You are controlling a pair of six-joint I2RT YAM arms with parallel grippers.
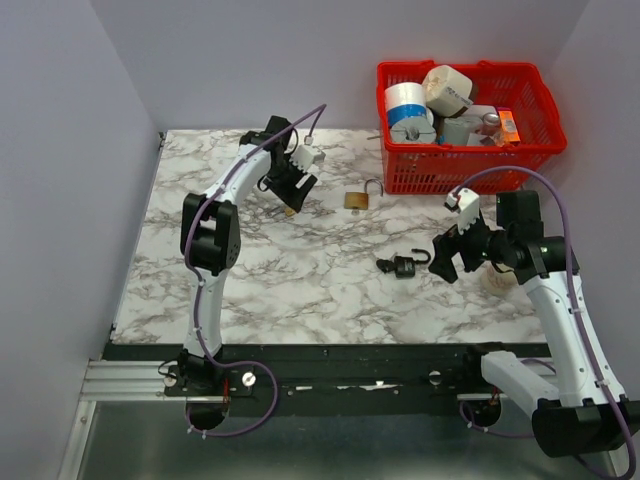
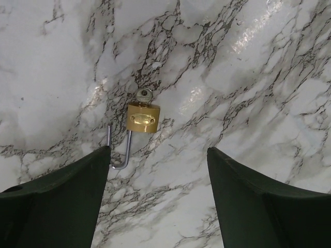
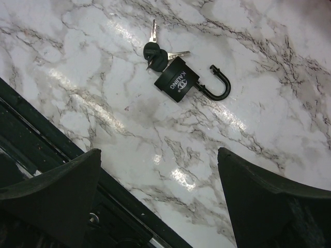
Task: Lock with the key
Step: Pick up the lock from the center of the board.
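The key [image 3: 155,51], a small bunch with black heads, lies on the marble table touching the base of a black padlock [image 3: 177,82] whose shackle is open. In the top view the key [image 1: 385,264] and black padlock [image 1: 405,266] lie just left of my right gripper [image 1: 445,258]. The right gripper [image 3: 158,155] is open and empty, above the table short of them. My left gripper [image 2: 158,150] is open and empty over a brass padlock [image 2: 143,118] with an open shackle and a key stub in its base. The left gripper [image 1: 292,190] is at the back centre.
Another brass padlock [image 1: 357,198] with a raised shackle lies in front of a red basket [image 1: 540,150] holding tape rolls and other items at the back right. The table's dark front edge [image 3: 62,134] is near the right gripper.
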